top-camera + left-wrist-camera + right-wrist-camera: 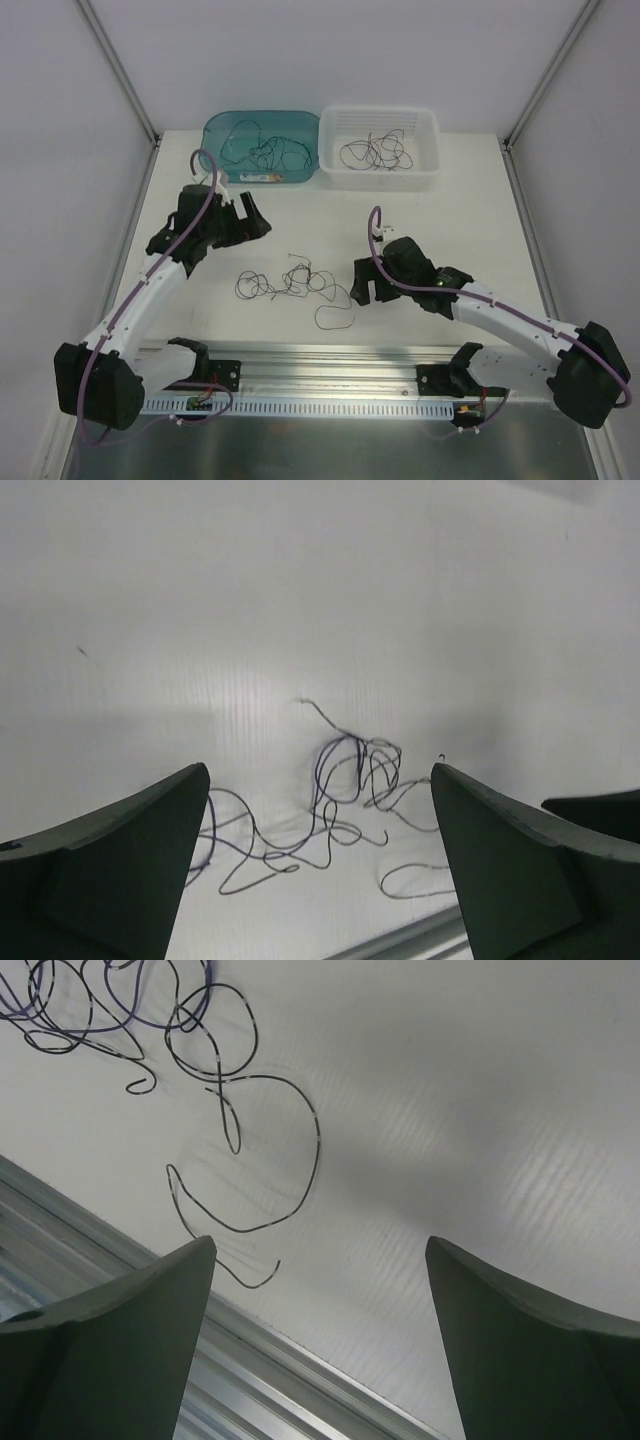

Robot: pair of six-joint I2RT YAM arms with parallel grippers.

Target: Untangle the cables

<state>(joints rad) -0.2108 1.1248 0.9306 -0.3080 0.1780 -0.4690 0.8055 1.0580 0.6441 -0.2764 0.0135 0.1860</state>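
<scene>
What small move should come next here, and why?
Probably lower the right gripper onto the outlying cable loop: it lies just ahead of its open fingers, at the edge of the main tangle. The left gripper is open too.

A tangle of cables [290, 284] lies on the table [480, 230], between my two grippers. My left gripper [258, 218] is behind it and to its left. My right gripper [358, 285] is just to its right, near a loose loop [336, 317] at the tangle's near right end. At the table's far edge a bin [215, 130] stands left of a basket [430, 125], side by side, each with more cables in it. A rail [330, 360] runs along the near edge, in front of the tangle.
</scene>
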